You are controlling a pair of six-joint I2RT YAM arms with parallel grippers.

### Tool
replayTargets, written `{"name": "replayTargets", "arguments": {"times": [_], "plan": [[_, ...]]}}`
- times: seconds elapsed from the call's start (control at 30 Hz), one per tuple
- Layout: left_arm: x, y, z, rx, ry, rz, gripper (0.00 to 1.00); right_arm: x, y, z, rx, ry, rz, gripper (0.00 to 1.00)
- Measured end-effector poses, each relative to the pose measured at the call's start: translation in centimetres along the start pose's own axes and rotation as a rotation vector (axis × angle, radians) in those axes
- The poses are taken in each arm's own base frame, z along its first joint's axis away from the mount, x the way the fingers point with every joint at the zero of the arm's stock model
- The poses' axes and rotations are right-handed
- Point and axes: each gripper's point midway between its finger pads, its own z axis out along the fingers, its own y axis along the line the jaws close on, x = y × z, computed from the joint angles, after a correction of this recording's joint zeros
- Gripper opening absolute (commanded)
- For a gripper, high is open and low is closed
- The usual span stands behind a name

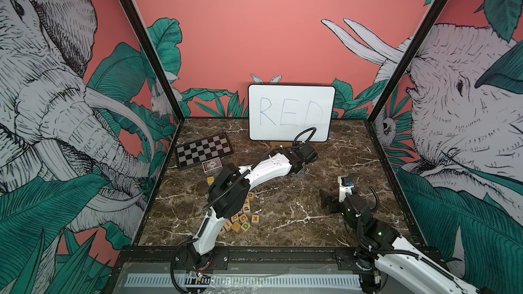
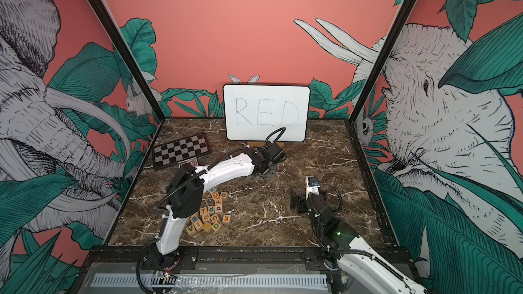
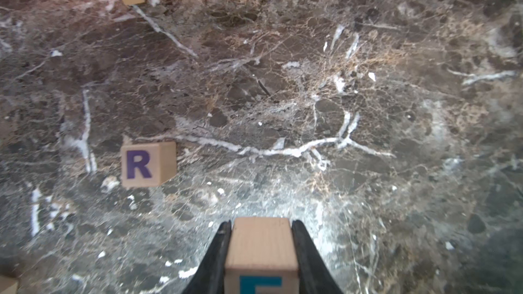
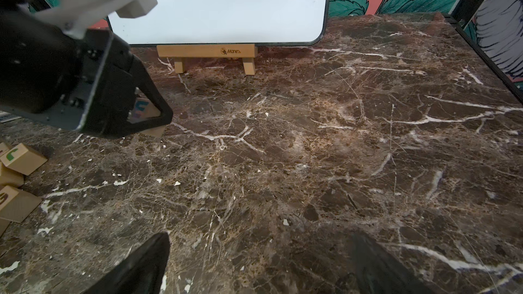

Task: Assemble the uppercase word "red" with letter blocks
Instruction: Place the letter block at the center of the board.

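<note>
At about ten o'clock on the brown marble tabletop point(image 1: 297, 216) we see one black-and-grey checkered board point(image 1: 204, 150) with one small card box point(image 1: 211, 164) beside it. At about seven o'clock lies the heap of small pale wooden letter blocks point(image 2: 208, 217). The white left arm point(image 1: 263, 172) hides some, so we cannot count them all. We do see a block with a green D point(image 2: 216, 225) there.

Near the middle, toward twelve o'clock, the left jaws are shut tight on one wooden block with a teal E point(image 3: 261, 253), pressing on two flat sides. It is held clear of the tabletop. One wooden block with a dark R point(image 3: 147, 164) sits flat near it, not touching. At twelve o'clock stands one white board with blue RED point(image 1: 291, 111) written on it. At about four o'clock the right jaws are wide open and hold nothing.

We think the blocks are light, hard and smooth. They will not squash, but they could slip or turn. It seems best to pinch two flat sides across from each other, letter on top. So one letter is down, one is in the jaws, and the D is not yet fetched.
</note>
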Motion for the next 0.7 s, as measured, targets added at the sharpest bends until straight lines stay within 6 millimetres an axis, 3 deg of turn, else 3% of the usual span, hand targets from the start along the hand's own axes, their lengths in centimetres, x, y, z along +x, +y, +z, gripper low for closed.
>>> {"name": "replayTargets", "arguments": {"times": [0.23,0.43,0.7], "plan": [[0.0,1.4,2.7,-0.016,0.028,-0.011,0.00,-0.4,0.0,-0.3,-0.008,-0.019,0.009,1.00],[-1.0,2.9,3.6,-0.032,0.018,-0.021,0.00,-0.4,0.0,-0.3,-0.007,-0.017,0.008,0.99],[-0.6,2.9,5.6,-0.046,0.039,-0.006,0.00,-0.1,0.0,-0.1,-0.003,-0.004,0.001,0.99]]}}
